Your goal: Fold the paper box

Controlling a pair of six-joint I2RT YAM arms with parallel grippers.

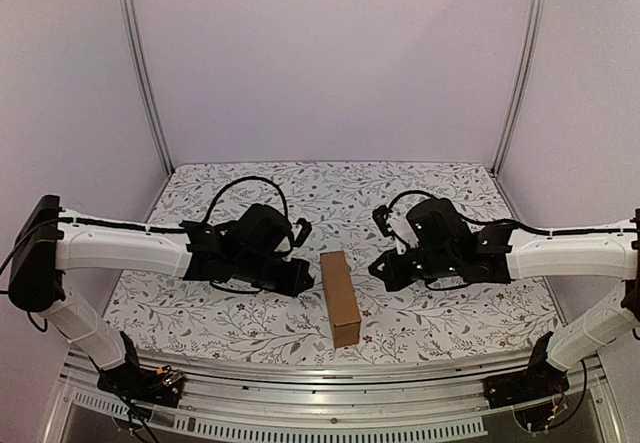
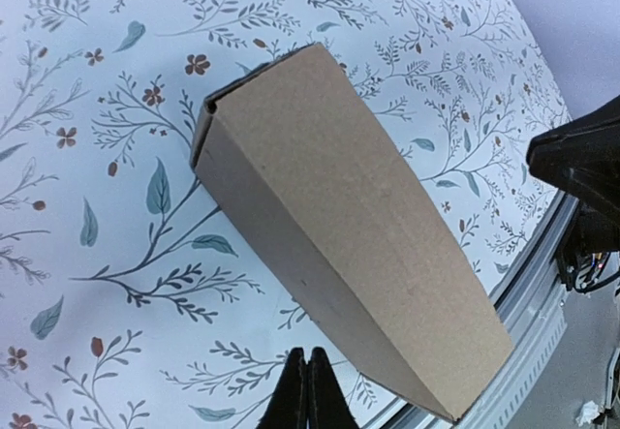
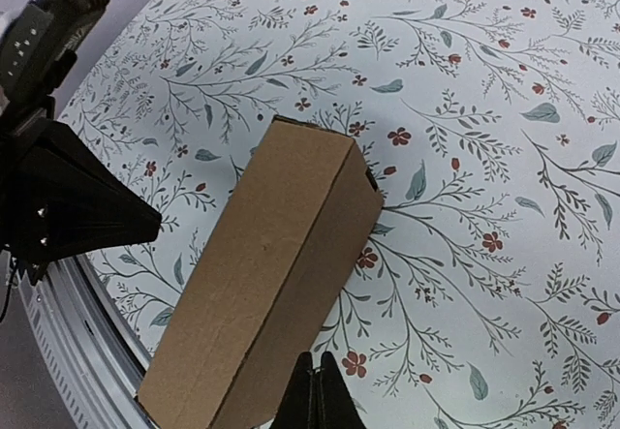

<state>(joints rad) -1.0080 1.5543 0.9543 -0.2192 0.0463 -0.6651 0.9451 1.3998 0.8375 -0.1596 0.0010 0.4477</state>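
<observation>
**Folded box lies between two closed grippers**

The box (image 1: 340, 298) – plain brown cardboard, narrow, already a closed rectangular shape – lies flat on the floral cloth (image 1: 450, 193). Its long axis runs from the far side toward the metal rail (image 1: 400, 368), and its near end stops just short of that rail.

The left gripper (image 1: 298, 276) hangs just to the left of the box, level with its far half. The right gripper (image 1: 384, 271) hangs just to the right of the box, at about the same level. Neither touches the cardboard.

Both grippers have their fingers pressed together with nothing between them. In the left wrist view the two black tips meet in a thin seam beside one long side of the box. The right wrist view shows the same beside the opposite long side.

At the box's far end, both wrist views show a small dark gap at one corner of the end flap; the rest of that end sits flush. The top face is smooth and unprinted – a faint crease line runs along its length.

Each wrist view also catches the other arm's black gripper beyond the box.
</observation>
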